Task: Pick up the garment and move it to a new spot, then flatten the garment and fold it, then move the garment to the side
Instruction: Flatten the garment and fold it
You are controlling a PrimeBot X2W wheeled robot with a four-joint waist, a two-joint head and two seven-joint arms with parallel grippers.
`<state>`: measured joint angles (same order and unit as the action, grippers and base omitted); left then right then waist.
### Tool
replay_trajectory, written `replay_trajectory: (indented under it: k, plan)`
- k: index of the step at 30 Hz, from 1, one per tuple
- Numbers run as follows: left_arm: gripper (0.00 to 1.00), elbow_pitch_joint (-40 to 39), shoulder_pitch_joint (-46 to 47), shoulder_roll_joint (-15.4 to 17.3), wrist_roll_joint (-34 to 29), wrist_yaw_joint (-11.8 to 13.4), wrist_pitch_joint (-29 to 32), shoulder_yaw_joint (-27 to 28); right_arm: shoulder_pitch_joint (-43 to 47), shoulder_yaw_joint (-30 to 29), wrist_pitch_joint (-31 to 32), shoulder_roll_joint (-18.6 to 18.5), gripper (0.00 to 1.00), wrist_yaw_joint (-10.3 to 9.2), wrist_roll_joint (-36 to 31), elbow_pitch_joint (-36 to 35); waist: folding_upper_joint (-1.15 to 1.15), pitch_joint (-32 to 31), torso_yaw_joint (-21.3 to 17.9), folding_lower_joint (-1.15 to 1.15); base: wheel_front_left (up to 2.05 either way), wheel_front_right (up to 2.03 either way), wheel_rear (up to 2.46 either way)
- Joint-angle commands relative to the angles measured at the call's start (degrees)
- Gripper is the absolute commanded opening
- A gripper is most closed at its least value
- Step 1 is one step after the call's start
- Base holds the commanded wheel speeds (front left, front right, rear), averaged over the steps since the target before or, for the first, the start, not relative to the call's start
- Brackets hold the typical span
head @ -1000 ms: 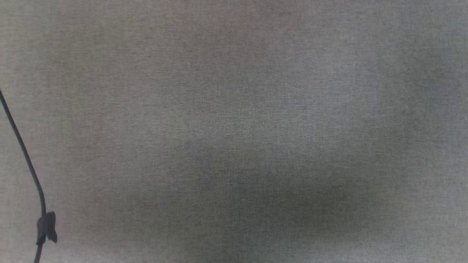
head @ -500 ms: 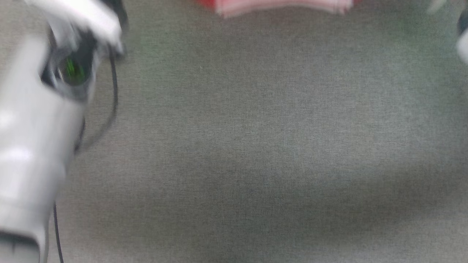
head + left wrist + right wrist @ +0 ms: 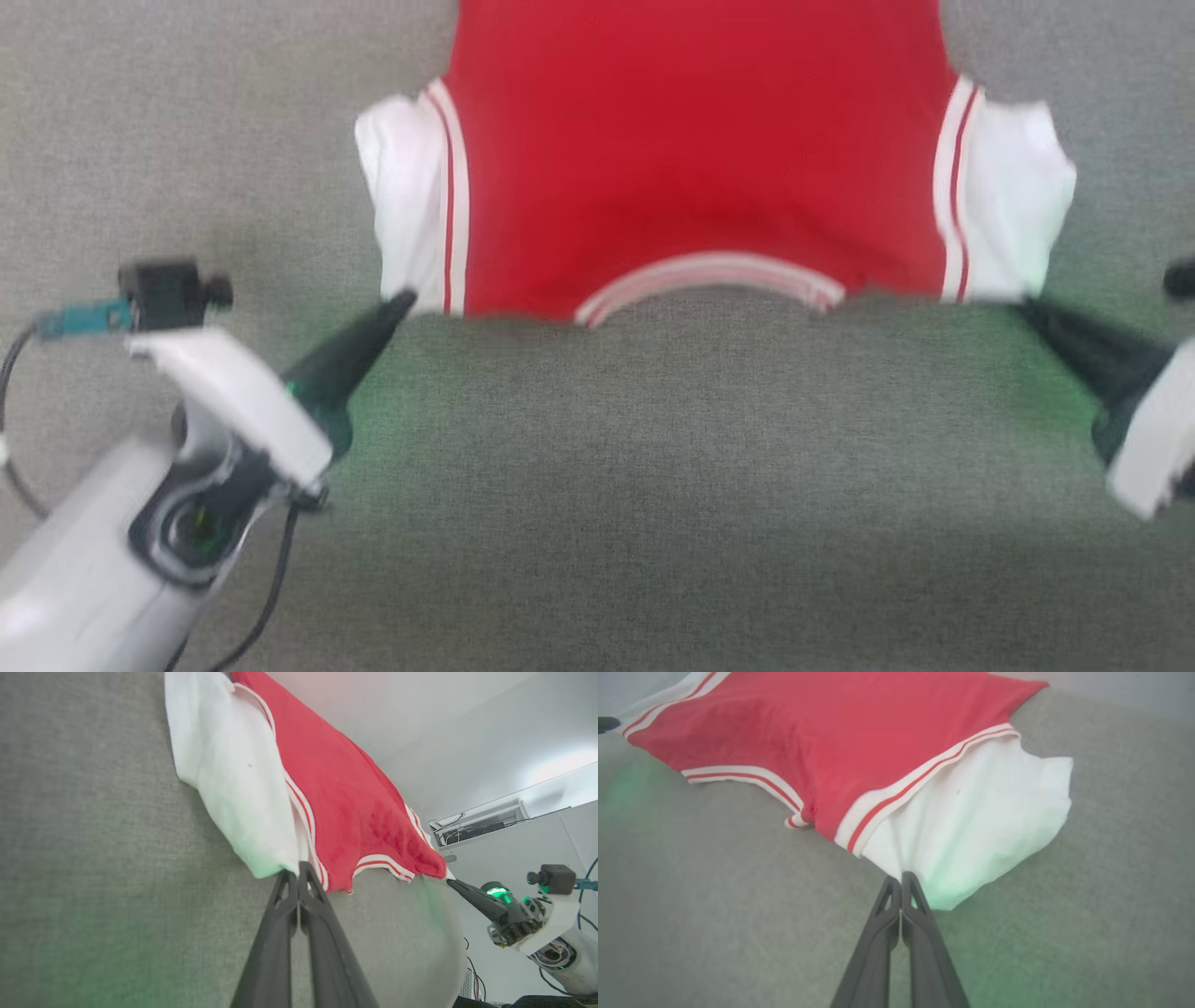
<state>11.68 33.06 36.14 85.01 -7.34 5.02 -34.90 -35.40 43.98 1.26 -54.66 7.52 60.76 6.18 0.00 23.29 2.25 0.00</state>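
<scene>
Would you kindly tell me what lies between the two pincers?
The near edge of the garment, with striped curved trim, spans from the left pincer to the right pincer over grey fabric, seen in the head view.

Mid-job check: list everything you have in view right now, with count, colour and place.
garment: one, red with white sleeves and red-and-white striped trim, held stretched between the two grippers, top of the head view.
surface: one, grey cloth, under the garment.
wall unit: one, white, on the pale wall beyond the surface.
left end effector: one, dark fingers shut on the garment's left white sleeve.
right end effector: one, dark fingers shut on the right white sleeve.
left forearm: one, pale, lower left of the head view, dark cable alongside.
</scene>
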Motion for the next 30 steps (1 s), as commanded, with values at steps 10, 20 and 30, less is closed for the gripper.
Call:
replay_trajectory:
  k: [10, 20, 30]
  plan:
    - [0.00, -11.4, -16.3, 11.2, 0.6, -0.2, -2.7, -0.7, 19.4, -3.5, 8.0, -4.8, 0.00, -0.06, 3.4, -11.6, 0.00, -3.0, -0.3, 0.00, 0.00, 0.00, 0.00]
    - [0.00, -22.8, -26.8, 19.8, 1.3, 0.2, -4.2, -0.6, 31.7, -10.9, 10.4, -7.4, 0.00, -0.06, 3.8, -17.7, 0.00, -3.6, 0.7, 0.00, 0.00, 0.00, 0.00]
    - [0.00, -20.1, -22.2, 14.3, -0.5, 1.1, -1.4, -3.6, 32.4, -15.1, 18.6, -1.9, 0.00, -0.06, -2.7, -19.3, 0.00, -3.9, 0.6, 0.00, 0.00, 0.00, 0.00]
